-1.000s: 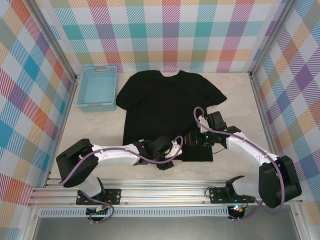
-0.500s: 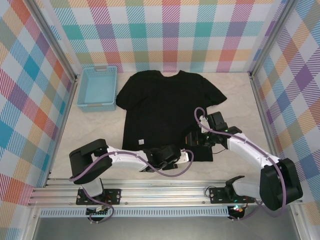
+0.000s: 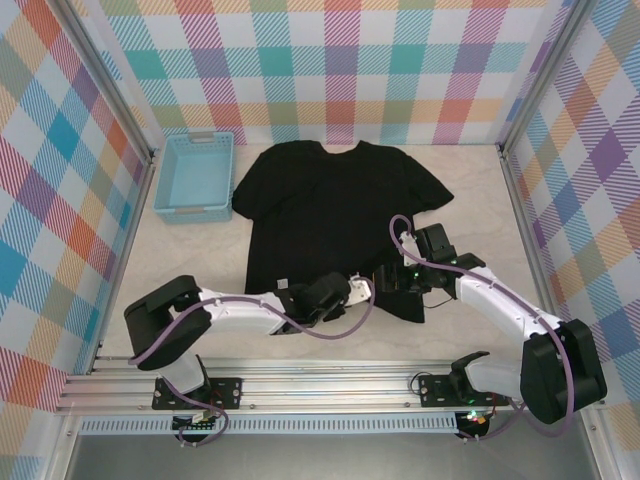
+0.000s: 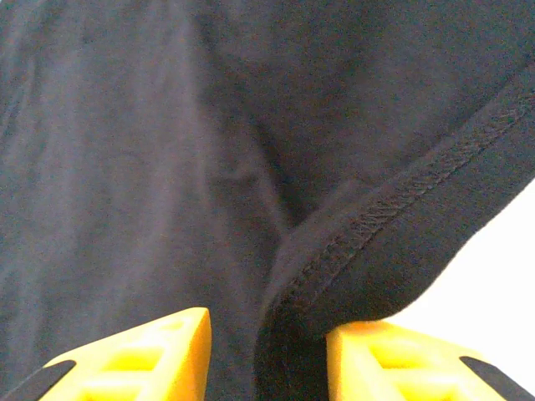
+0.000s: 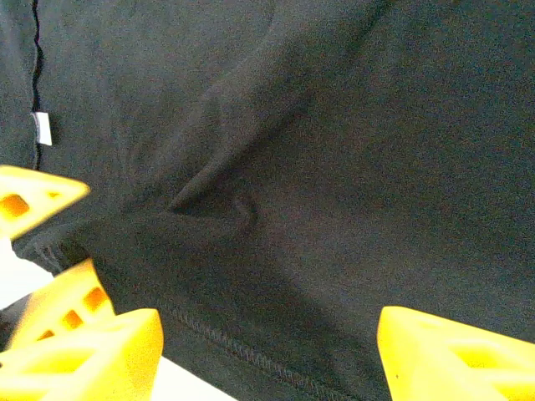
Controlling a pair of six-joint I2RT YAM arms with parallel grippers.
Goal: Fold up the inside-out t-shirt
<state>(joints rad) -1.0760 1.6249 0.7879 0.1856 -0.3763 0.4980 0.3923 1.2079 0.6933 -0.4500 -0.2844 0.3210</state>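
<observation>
The black inside-out t-shirt [image 3: 320,210] lies spread flat, collar at the far side and hem toward me. My left gripper [image 3: 350,291] is at the near hem, and in the left wrist view the stitched hem [image 4: 393,209] bunches up between its yellow fingers [image 4: 150,355], which are still partly open. My right gripper [image 3: 389,280] hovers just to its right over the hem, open, with smooth cloth [image 5: 334,167] between its wide-apart fingers [image 5: 451,355]. The left gripper's yellow fingers [image 5: 33,200] also appear at the left edge of the right wrist view, apart, with cloth between them. A small white tag [image 5: 42,128] is sewn near the seam.
A light blue plastic basket [image 3: 195,175] stands at the far left, beside the shirt's left sleeve. Bare pale tabletop [image 3: 470,200] lies to the right of the shirt and along the near edge. Checked walls enclose the table on three sides.
My left gripper has shifted a little at the shirt's hem and partly closed. The right gripper has hardly moved.
</observation>
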